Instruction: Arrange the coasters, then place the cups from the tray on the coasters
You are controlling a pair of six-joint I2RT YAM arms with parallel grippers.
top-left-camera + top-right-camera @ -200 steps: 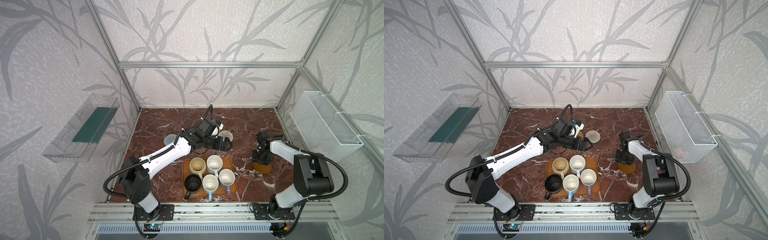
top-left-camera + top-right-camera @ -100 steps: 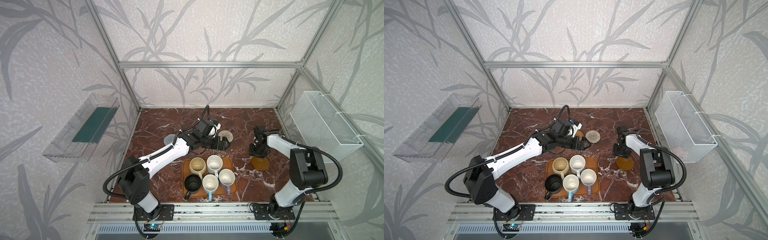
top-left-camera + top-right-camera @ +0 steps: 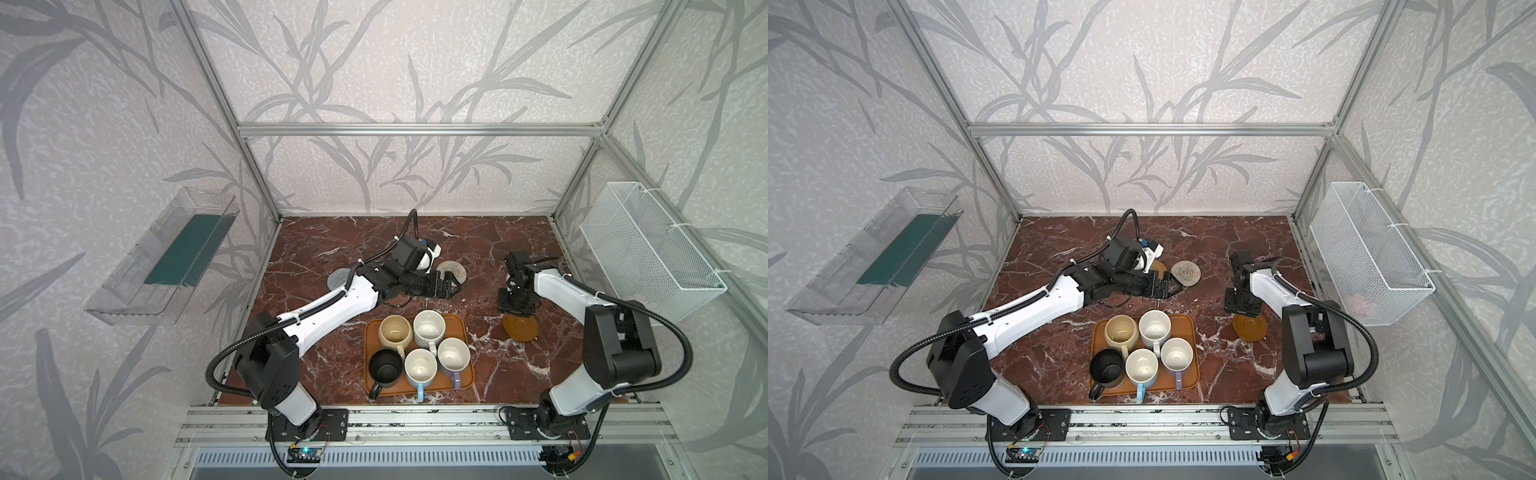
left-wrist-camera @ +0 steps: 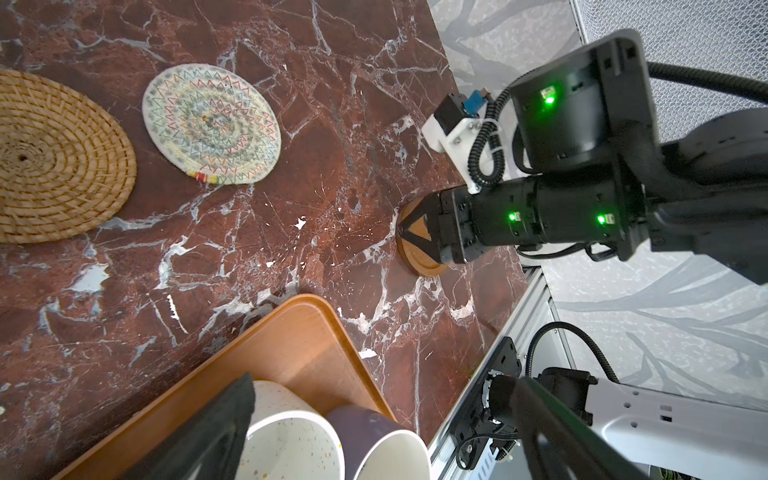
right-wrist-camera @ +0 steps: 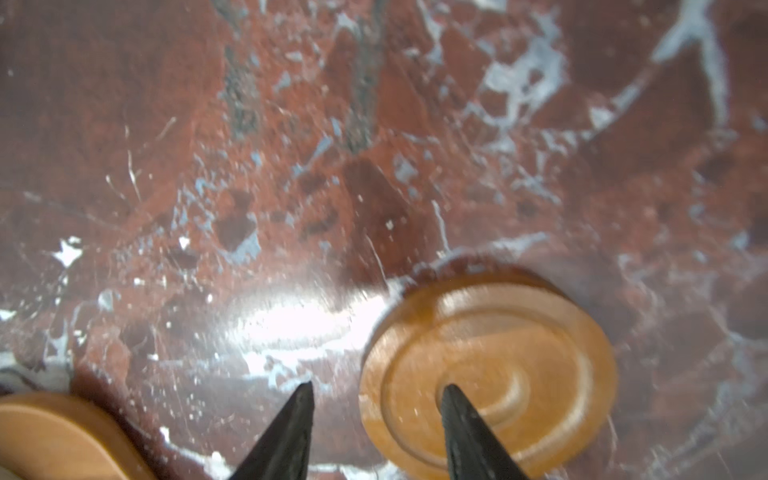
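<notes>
Hovering over the red marble worktop [image 3: 316, 245], the right tool [image 5: 376, 388] has its jaws parted and empty, one tip over the grooved round wooden disc [image 5: 486, 365], which lies flat to the right of the orange-brown tray [image 3: 453, 326] holding five mugs [image 3: 429, 328]. The left tool [image 3: 453, 286], wide open, hangs beside the woven rope mat [image 4: 212, 124] and the rattan mat [image 4: 58, 158].

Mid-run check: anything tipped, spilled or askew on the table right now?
Nothing stands out. All five cups stand upright on the tray, nothing spilled. The wooden disc, rope coaster and rattan coaster lie flat and apart; the right pincer is open over the disc.
</notes>
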